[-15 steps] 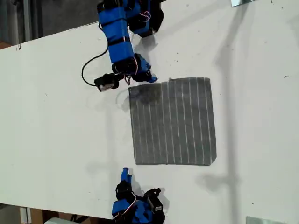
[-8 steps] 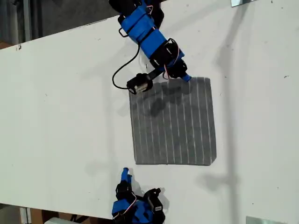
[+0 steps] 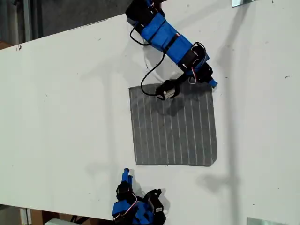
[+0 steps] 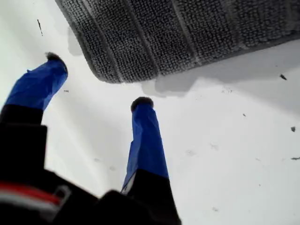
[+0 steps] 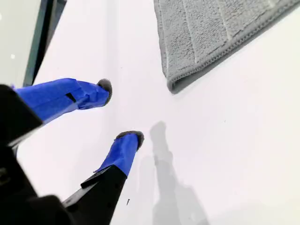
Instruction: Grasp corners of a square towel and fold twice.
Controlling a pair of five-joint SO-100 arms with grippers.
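Exterior view shows you the thin grey square towel with white stripes (image 3: pixel 173 124) lying flat and unfolded on the white counter (image 3: pixel 65 108), so neither fold is made and no corner is gripped yet. Your first claw (image 4: pixel 96 82) hovers with its blue fingers apart just off one rounded corner (image 4: pixel 105 75) of the towel. Your second claw (image 5: pixel 119 110), fingers also apart, sits on the counter a little away from the towel's nearest corner (image 5: pixel 173 86).
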